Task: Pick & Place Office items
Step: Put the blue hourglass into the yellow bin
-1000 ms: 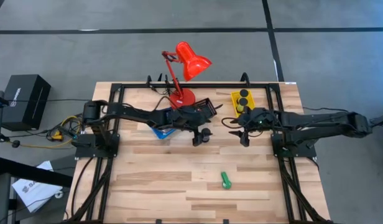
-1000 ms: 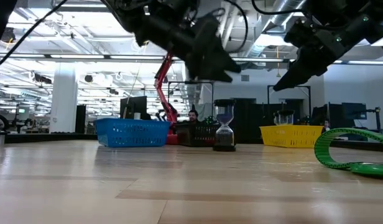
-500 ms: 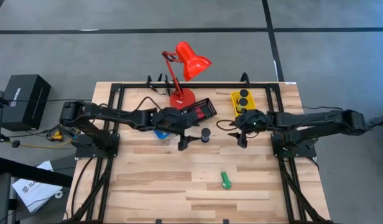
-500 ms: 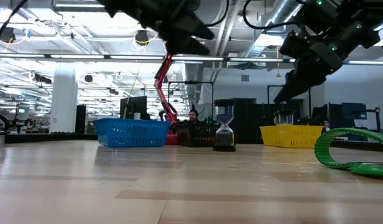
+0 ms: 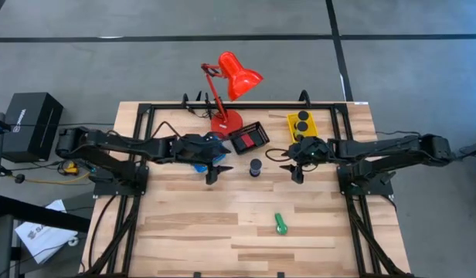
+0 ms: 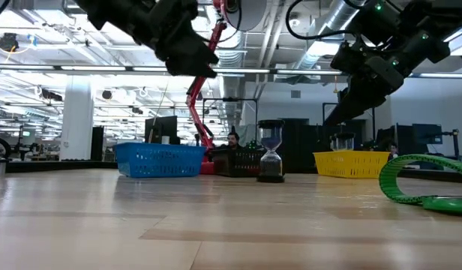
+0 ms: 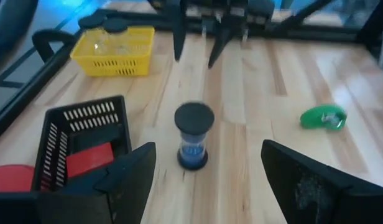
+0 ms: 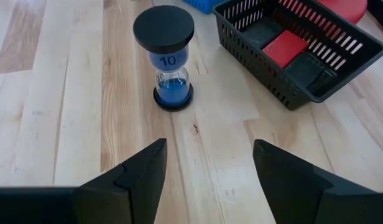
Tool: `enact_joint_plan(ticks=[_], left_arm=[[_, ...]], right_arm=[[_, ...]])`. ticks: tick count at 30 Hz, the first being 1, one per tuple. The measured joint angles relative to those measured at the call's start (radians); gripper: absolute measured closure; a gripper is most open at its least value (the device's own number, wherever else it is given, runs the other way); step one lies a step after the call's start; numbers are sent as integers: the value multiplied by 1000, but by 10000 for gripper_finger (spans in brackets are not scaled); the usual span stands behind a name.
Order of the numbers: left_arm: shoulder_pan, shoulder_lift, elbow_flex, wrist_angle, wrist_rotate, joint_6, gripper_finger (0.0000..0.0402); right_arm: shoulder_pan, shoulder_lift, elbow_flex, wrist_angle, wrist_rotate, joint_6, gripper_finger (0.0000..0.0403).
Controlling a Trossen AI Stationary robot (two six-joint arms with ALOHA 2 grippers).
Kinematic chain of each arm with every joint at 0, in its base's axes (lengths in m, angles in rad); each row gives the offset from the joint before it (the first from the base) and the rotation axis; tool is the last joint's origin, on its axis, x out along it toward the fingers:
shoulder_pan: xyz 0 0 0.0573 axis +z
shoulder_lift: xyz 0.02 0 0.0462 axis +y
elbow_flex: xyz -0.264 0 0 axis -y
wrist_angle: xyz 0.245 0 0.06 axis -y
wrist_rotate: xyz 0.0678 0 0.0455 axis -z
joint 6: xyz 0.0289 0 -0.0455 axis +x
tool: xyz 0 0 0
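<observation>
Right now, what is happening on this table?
Neither arm holds anything. An hourglass stands upright on the table between the left gripper and the right gripper, both with jaws open. A red block lies in the black tray, black round pieces in the yellow tray. A green looped object lies apart.

The left end effector (image 5: 212, 174) has drawn back from the hourglass (image 5: 255, 167), left standing upright.

Sand timer (image 8: 163, 59) w/ black caps, blue sand, "10" on glass, upright on wood table (image 8: 48, 124). Black tray (image 8: 291, 62) just beside it, holding red block (image 8: 285, 48) & black piece (image 8: 308, 68). Right gripper (image 8: 207, 174) fingers spread apart, nothing btwn.
</observation>
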Motion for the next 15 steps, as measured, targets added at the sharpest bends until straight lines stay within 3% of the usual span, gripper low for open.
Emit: enact_joint_plan(ticks=[9,15], left_arm=[[0,-51,-23,50,-1,-21,117],[0,-51,-23,56,-1,-21,117]], right_arm=[[0,7,0,20,0,1,172],[0,7,0,20,0,103,172]])
